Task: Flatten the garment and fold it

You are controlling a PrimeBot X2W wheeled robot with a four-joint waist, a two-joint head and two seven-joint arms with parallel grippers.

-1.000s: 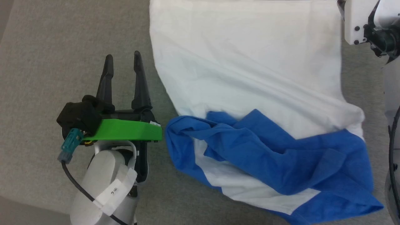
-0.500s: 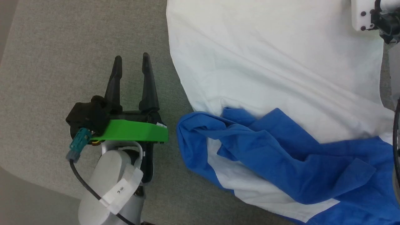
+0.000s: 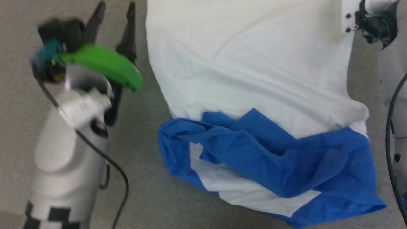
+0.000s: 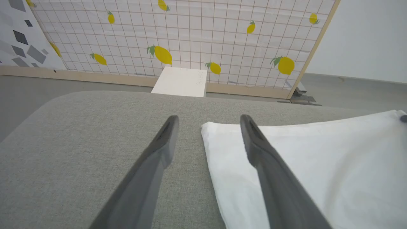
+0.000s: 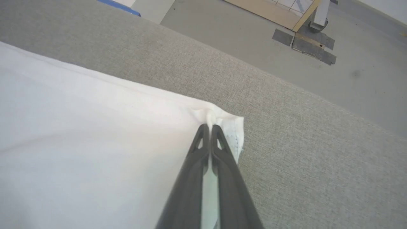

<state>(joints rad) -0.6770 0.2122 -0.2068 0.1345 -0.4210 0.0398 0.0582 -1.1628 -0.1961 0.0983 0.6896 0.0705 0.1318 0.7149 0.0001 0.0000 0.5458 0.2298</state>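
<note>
Moved forward since a second ago, the left tool (image 3: 116, 4) is now seen at the upper left of the head view, where earlier it lay at the middle left; its arm is smeared by motion. Its two dark fingers are spread wide and nothing is held between them. The garment (image 3: 248, 63) is spread on the grey worktop (image 3: 143, 190) much where it was, its white body flat toward the top and its blue parts bunched in folds at the near end. The right arm's wrist (image 3: 351, 16) is seen at the upper right, beside the garment's right edge. A white tape band (image 3: 84, 106) on the left forearm is too blurred for any writing to be read.

From the left wrist, the left tool (image 4: 210, 119) is seen open, one finger over bare worktop (image 4: 79, 143), the other over the garment's (image 4: 318, 165) white corner; contact cannot be told. A gridded panel (image 4: 190, 31) printed with lemons and a white box (image 4: 181, 81) stand past the far edge.

From the right wrist, the right tool (image 5: 210, 127) is seen closed tight, a puckered white corner of the garment (image 5: 79, 143) pinched at its tips. Grey worktop (image 5: 302, 159) and floor (image 5: 254, 31) lie beyond.
</note>
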